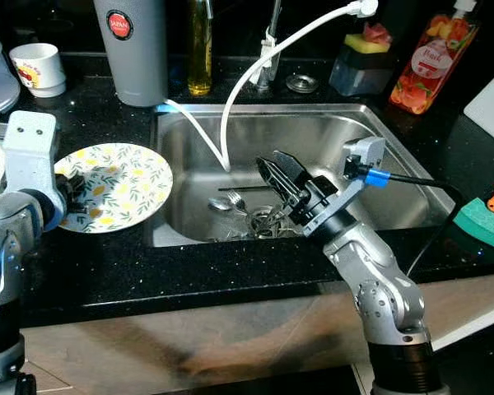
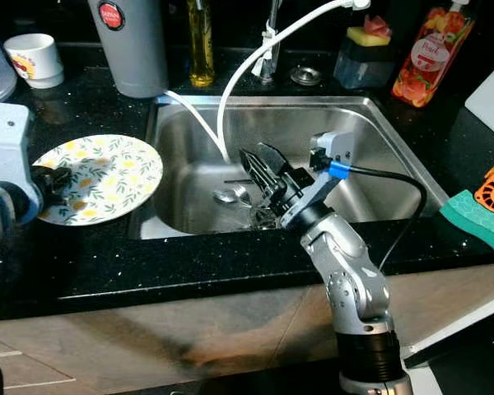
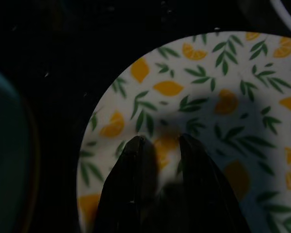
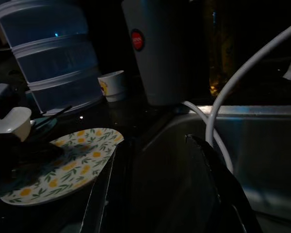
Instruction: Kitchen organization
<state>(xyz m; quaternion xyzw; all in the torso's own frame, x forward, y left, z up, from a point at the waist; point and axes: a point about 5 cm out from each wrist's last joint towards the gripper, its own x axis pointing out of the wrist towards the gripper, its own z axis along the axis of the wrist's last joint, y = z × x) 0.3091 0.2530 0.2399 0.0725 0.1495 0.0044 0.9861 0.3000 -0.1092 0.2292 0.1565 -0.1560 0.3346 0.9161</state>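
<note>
Plate: a white plate [image 1: 115, 186] with yellow lemons and green leaves lies flat on the black counter [image 1: 189, 271], just to the left of the sink [image 1: 379, 132]; its right edge hangs a bit over the sink's rim
Left claw: the left gripper [image 3: 160, 145] is low over the near left part of the plate; its two black fingers [image 3: 133, 165] are a little apart with a thin gap; they hold nothing
Right claw: the right gripper [image 1: 281, 177] is up in the air over the middle of the sink, tipped toward the plate; its fingers are a little apart; nothing is in it
In the sink: a spoon [image 1: 222, 204] and a fork [image 1: 237, 200] lie at the bottom near the drain; a white hose [image 1: 255, 70] bends down into the sink
Behind the sink: a tall grey flask [image 1: 132, 49], a small white cup [image 1: 38, 69], a yellow bottle [image 1: 200, 49] and a red soap bottle [image 1: 432, 62]
Far right: a green sponge [image 1: 484, 222] sits on the counter
</note>
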